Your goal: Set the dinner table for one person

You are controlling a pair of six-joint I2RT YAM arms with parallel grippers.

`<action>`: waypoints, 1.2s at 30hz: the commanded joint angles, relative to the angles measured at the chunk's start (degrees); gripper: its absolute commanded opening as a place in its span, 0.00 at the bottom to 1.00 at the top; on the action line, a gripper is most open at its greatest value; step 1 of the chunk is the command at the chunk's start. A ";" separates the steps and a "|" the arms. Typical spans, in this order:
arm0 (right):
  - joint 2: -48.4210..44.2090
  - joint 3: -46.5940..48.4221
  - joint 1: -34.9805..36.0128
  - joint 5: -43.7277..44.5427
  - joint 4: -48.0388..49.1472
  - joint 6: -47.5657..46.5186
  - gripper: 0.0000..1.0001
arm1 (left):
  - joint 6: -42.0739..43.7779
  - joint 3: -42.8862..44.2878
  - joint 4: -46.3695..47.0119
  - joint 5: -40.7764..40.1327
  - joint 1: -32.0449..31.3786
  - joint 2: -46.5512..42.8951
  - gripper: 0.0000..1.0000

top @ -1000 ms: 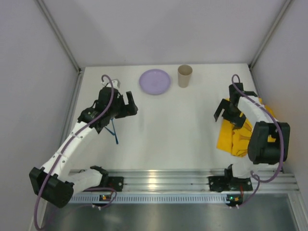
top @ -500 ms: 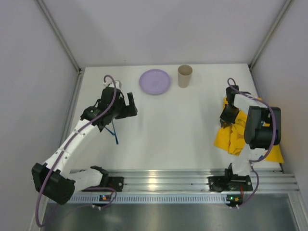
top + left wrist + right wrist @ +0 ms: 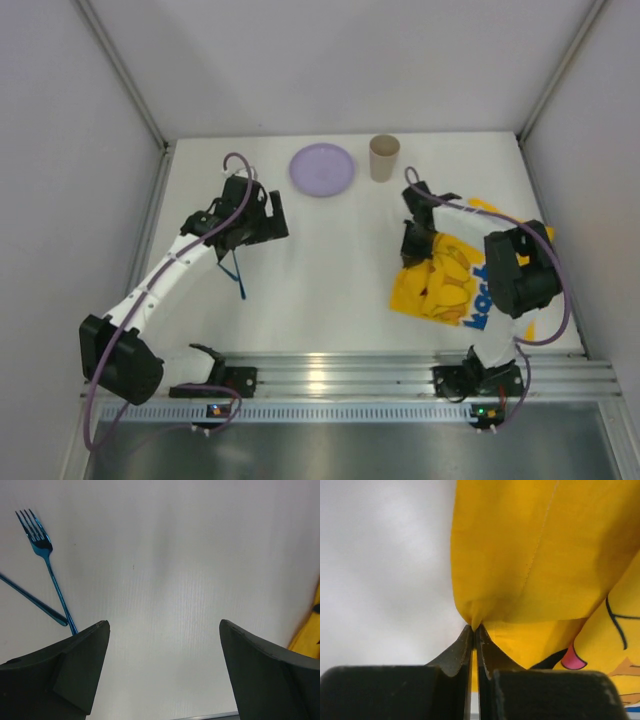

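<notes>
The white dinner table (image 3: pixel 330 270) carries a crumpled yellow cartoon-printed cloth mat (image 3: pixel 450 288) on its right side. My right gripper (image 3: pixel 411 245) is at the mat's left end. In the right wrist view this gripper (image 3: pixel 474 628) is shut, pinching a fold of the yellow mat (image 3: pixel 535 555) between its tips. My left gripper (image 3: pixel 268 215) hovers open over the left half of the table, with only bare tabletop between its fingers (image 3: pixel 164 630). A blue fork (image 3: pixel 47 565) and a second blue utensil handle (image 3: pixel 30 600) lie left of it.
A lilac plate (image 3: pixel 322 169) and a tan paper cup (image 3: pixel 384 157) stand at the back of the table. The blue cutlery (image 3: pixel 238 272) lies under the left arm. Grey walls close in both sides, and a metal rail (image 3: pixel 330 375) runs along the near edge.
My right gripper closed on the yellow mat and pulled it left toward the table's middle, spreading it partly open. The left arm shifted slightly toward the back, still open.
</notes>
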 commanded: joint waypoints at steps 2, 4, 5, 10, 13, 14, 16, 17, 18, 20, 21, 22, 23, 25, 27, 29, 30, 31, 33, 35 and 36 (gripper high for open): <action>2.35 12.43 20.15 -15.35 2.18 11.55 0.00 | -1.51 4.76 -1.78 -4.90 -0.16 -0.72 0.97; 4.64 22.53 26.99 -17.29 1.75 13.49 0.00 | -1.51 5.73 -2.93 -7.36 -0.16 -1.25 0.98; 7.79 26.22 28.68 -17.56 0.96 13.33 0.02 | -1.17 6.08 -3.55 -7.89 -0.16 -1.60 0.98; 11.08 38.22 30.46 -13.44 -7.40 11.31 1.00 | -0.63 7.23 -7.94 -9.92 -0.07 -4.15 0.98; 6.60 32.25 28.00 -11.07 -7.22 11.57 1.00 | -0.90 5.47 -9.61 -9.48 -0.07 -5.99 0.98; 3.46 29.97 27.47 -10.45 -7.05 11.65 1.00 | -1.16 4.86 -9.96 -9.56 -0.07 -6.44 0.99; -0.08 22.15 26.42 -9.57 -5.21 11.92 1.00 | -1.86 2.57 -10.67 -9.65 0.01 -8.01 0.98; -3.31 19.25 26.24 -9.39 -4.16 12.18 1.00 | -2.04 1.87 -10.50 -9.39 -0.07 -8.63 0.98; -4.74 13.48 26.24 -9.30 -1.88 12.53 1.00 | -2.21 0.64 -10.50 -9.21 -0.07 -9.07 0.98; -7.72 7.30 26.33 -11.66 2.07 14.72 1.00 | -2.30 -0.07 -10.15 -8.34 -0.07 -10.21 0.98; -8.26 2.14 26.67 -13.59 6.88 15.78 1.00 | -2.30 -0.33 -10.14 -8.07 -0.07 -10.22 0.98; -8.44 0.26 26.94 -14.22 8.84 17.70 1.00 | -2.13 -0.25 -10.14 -7.81 -0.07 -10.22 0.98; -8.01 -0.98 27.29 -14.57 10.34 18.07 1.00 | -1.95 0.10 -10.32 -7.63 -0.07 -9.61 0.99; -6.78 -1.87 27.91 -13.70 11.85 18.33 1.00 | -1.95 1.33 -10.85 -7.02 -0.07 -8.82 0.99; -4.67 -1.52 27.91 -13.00 12.90 17.81 1.00 | -1.87 2.65 -11.28 -6.23 -0.07 -7.94 0.98; -2.31 -1.52 27.91 -11.94 13.78 17.63 1.00 | -2.04 3.35 -11.64 -5.79 -0.07 -7.76 0.99; -1.42 -1.69 27.82 -11.94 15.26 17.81 1.00 | -2.13 4.05 -12.16 -5.61 -0.07 -7.85 0.98; -0.63 -1.96 27.99 -11.94 16.15 18.33 1.00 | -2.22 4.41 -12.43 -5.52 -0.07 -8.02 0.99; 1.66 -2.74 28.61 -12.11 18.60 19.03 1.00 | -2.22 5.11 -13.13 -5.35 -0.07 -8.37 0.99; 4.11 -2.84 29.31 -12.11 20.02 19.39 1.00 | -2.13 5.29 -14.18 -5.17 -0.07 -8.55 0.99; 4.82 -2.49 29.92 -12.11 20.89 19.56 1.00 | -2.04 5.29 -14.45 -5.17 -0.07 -8.64 0.99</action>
